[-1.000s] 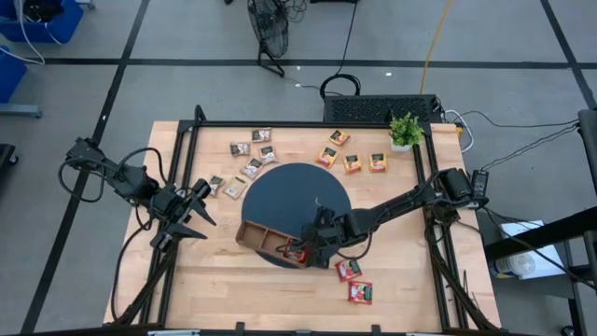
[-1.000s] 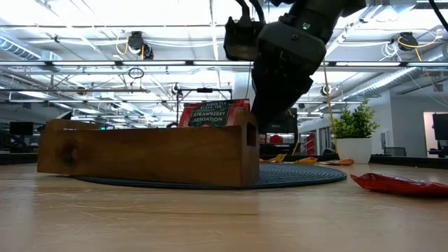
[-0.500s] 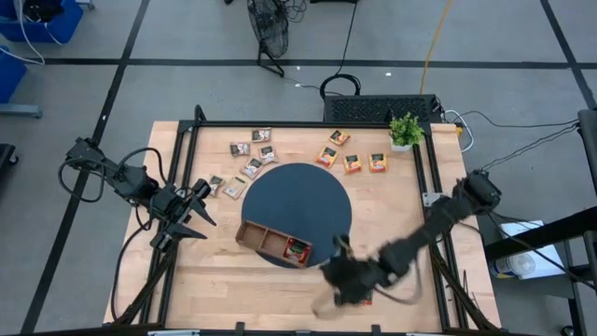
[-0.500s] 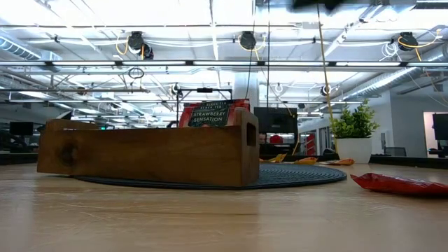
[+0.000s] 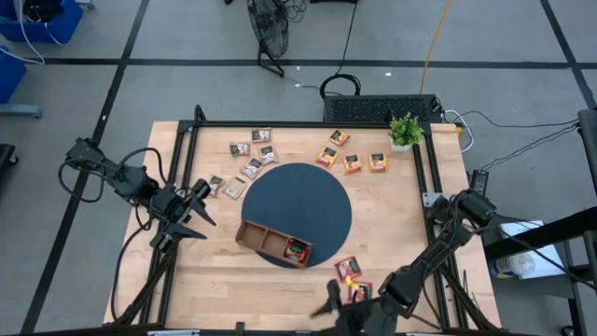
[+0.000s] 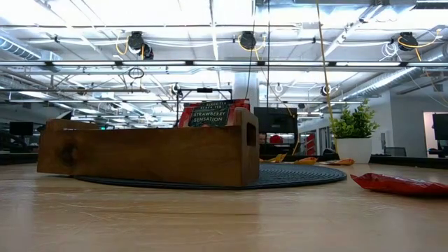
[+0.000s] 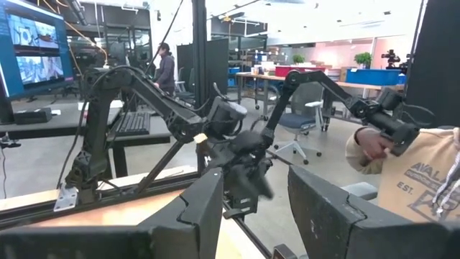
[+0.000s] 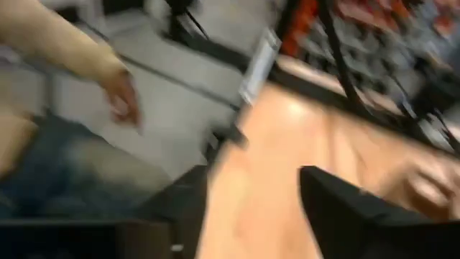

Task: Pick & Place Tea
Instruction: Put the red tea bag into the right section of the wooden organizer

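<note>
The wooden tray (image 5: 266, 239) lies on the dark round mat (image 5: 298, 201), with one red tea sachet (image 5: 298, 249) standing upright in its right-end compartment; its top (image 6: 210, 114) shows above the tray wall in the low view. Two more red sachets (image 5: 348, 269) (image 5: 360, 292) lie flat on the table near the front edge. My right gripper (image 5: 328, 306) is open just left of them, at the near edge, touching nothing. My left gripper (image 5: 203, 210) waits open at the table's left. Brown sachets (image 5: 252, 154) and orange sachets (image 5: 352, 161) lie at the far side.
A small potted plant (image 5: 405, 131) stands at the far right corner. A black frame (image 5: 424, 177) borders the table. A person (image 7: 410, 180) stands close beyond the table's near right edge, a hand (image 8: 122, 93) showing in the right wrist view.
My right gripper has drawn away from the tray's right end and swung quickly to the table's near edge, past the two loose red sachets. The red sachet in the tray stands where it was.
</note>
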